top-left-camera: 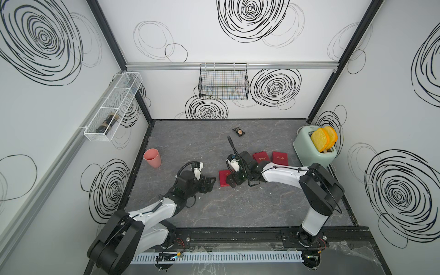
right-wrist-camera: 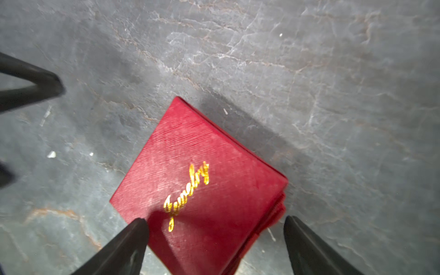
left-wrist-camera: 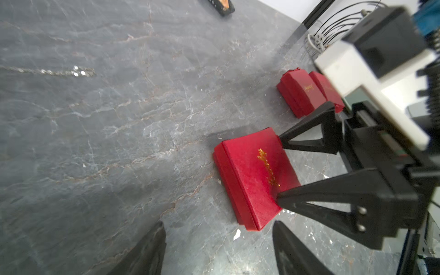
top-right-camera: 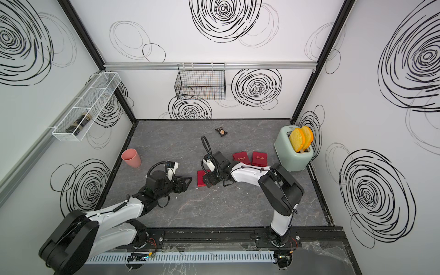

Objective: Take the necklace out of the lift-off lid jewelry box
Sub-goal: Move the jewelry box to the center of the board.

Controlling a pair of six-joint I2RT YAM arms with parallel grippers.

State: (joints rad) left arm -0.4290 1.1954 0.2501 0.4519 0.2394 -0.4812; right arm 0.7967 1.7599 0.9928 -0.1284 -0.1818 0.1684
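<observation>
**Chain on the table, red box shut**

The red box (top-left-camera: 223, 178) with the gold word on top sits flat on the grey table (top-left-camera: 238, 209). Its lid is on. Two more red boxes (top-left-camera: 280, 158) lie side by side a little past it, and both are shut. Farther that way stands a green toaster (top-left-camera: 314, 152) with two yellow slices of bread (top-left-camera: 323, 139) poking up out of it. Well away on the red box's other side, a pink cup (top-left-camera: 152, 158) stands upright. Farther off on that side, a white wire shelf (top-left-camera: 112, 104) on the wall holds a dark jar (top-left-camera: 106, 123) lying down. A black wire basket (top-left-camera: 223, 82) hangs on the wall behind the red box. I cannot tell what is in it.

The necklace (left-wrist-camera: 59, 71) is a thin, silvery chain pulled out in a line, with a few shiny bits. It looks blurry. It lies on the bare table, well apart from the red box and outside it.

The right gripper (right-wrist-camera: 219, 247) has its jaws wide apart around one end of the red box. I cannot tell if they touch it. The left gripper (left-wrist-camera: 219, 247) is just beside the red box on the cup side. Its jaws are apart too, with only table between them.
</observation>
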